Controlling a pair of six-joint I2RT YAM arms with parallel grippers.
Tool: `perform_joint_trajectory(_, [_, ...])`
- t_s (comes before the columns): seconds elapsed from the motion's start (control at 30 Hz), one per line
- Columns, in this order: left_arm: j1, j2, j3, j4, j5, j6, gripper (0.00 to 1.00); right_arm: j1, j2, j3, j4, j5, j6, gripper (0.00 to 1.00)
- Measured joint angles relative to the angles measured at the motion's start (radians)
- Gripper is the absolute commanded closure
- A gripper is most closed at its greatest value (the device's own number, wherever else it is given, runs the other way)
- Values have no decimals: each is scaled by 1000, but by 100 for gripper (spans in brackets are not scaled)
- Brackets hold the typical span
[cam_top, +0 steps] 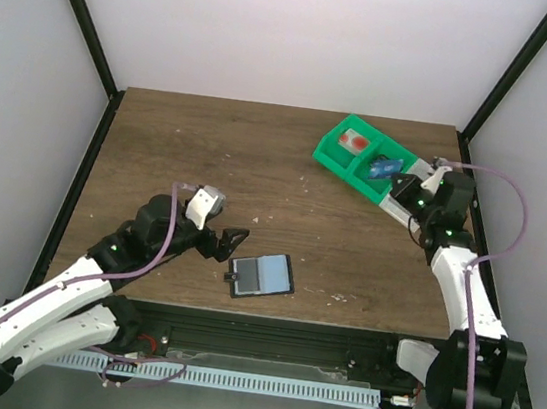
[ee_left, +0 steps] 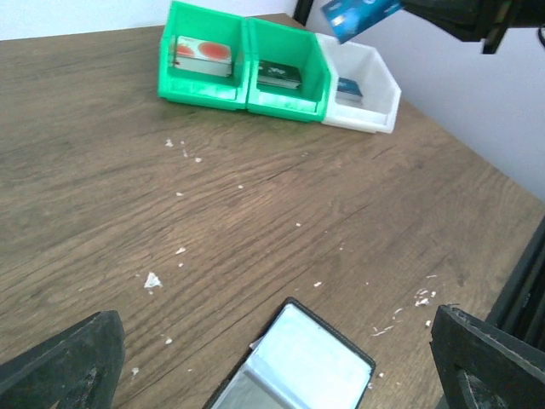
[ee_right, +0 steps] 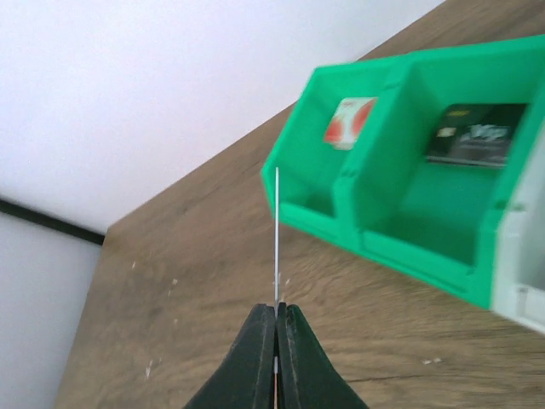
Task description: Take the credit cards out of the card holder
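Observation:
The card holder (cam_top: 260, 275) lies flat near the table's front edge, black with a pale blue-grey face; it also shows in the left wrist view (ee_left: 296, 366). My left gripper (cam_top: 231, 244) is open and empty just left of it, with the holder low between the fingers (ee_left: 60, 366). My right gripper (cam_top: 398, 185) is shut on a blue credit card (cam_top: 386, 167) and holds it above the trays. In the right wrist view the card (ee_right: 276, 230) shows edge-on in my shut gripper (ee_right: 277, 311). The card also shows in the left wrist view (ee_left: 358, 15).
A green two-compartment tray (cam_top: 353, 154) with a white bin (ee_left: 362, 85) beside it stands at the back right. A red-and-white card (ee_right: 349, 119) lies in one green compartment, a dark card (ee_right: 473, 134) in the other, a blue one in the white bin. White crumbs dot the wood.

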State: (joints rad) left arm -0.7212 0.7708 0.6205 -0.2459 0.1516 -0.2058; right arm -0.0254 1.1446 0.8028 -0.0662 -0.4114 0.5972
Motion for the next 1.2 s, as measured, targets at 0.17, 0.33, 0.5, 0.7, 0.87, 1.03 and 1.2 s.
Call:
perform_joint_trajectory(0.17, [3, -11, -11, -21, -24, -4, 0, -146, 60, 0, 13, -33, 47, 99])
perform_joint_trajectory(0.33, [3, -53, -36, -26, -26, -3, 0, -185, 104, 1, 12, -10, 66, 100])
perform_joint_trajectory(0.5, [3, -72, -42, -25, -24, -3, 0, -188, 141, 18, 15, 53, 66, 100])
perform_joint_trajectory(0.7, [3, -59, -42, -26, -8, -2, 1, -209, 216, 51, 15, 142, 43, 99])
perform_joint_trajectory(0.87, [3, -55, -42, -26, 14, 1, 1, -226, 290, 107, 6, 198, 31, 99])
perform_joint_trajectory(1.03, [3, -74, -42, -26, 18, 1, 0, -227, 373, 172, 6, 219, 28, 99])
perform_joint_trajectory(1.2, [3, -105, -48, -26, 16, 1, 0, -227, 452, 213, 19, 214, 48, 99])
